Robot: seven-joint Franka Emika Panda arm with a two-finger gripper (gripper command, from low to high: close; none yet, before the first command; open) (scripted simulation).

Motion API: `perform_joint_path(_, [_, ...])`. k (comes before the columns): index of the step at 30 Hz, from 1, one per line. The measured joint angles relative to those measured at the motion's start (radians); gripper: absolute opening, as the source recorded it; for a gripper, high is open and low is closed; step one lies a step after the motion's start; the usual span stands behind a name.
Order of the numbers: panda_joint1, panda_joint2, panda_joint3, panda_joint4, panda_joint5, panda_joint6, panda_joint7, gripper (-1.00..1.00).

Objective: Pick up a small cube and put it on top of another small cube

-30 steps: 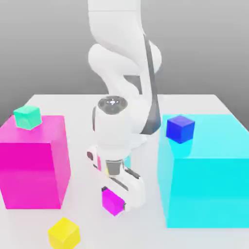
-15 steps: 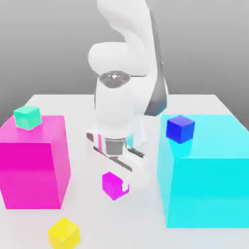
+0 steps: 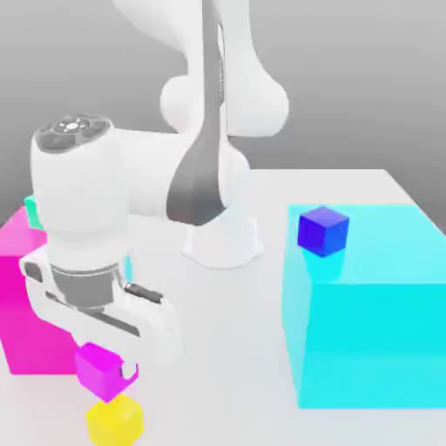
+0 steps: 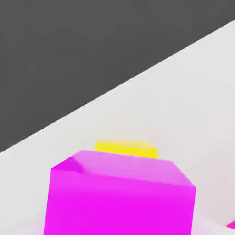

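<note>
Grey wall behind, and a plain white bench point(image 3: 226, 296) carrying a handful of smooth, flat-coloured blocks. From where I stand, the gripper point(image 3: 111, 373) is closed on the small magenta cube point(image 3: 98, 368), holding it off the bench just above the small yellow cube point(image 3: 114, 419), which sits directly beneath. That looks deliberate: carried high enough to clear the yellow one's top, so it can be lowered squarely onto it. Both cubes are crisp-edged, matte and equal in size, so the stack should sit flat if aligned. Beside the gripper stands a large magenta block point(image 3: 17, 296); well off on its other side, a large cyan block point(image 3: 366, 322) bears a small dark blue cube point(image 3: 323, 230).
</note>
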Motion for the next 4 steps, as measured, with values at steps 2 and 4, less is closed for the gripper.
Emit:
perform_joint_path(2, [0.001,0.025,-0.002,0.001,-0.002,0.024,0.002,1.0])
perform_joint_path(4, [0.001,0.025,-0.002,0.001,-0.002,0.024,0.002,1.0])
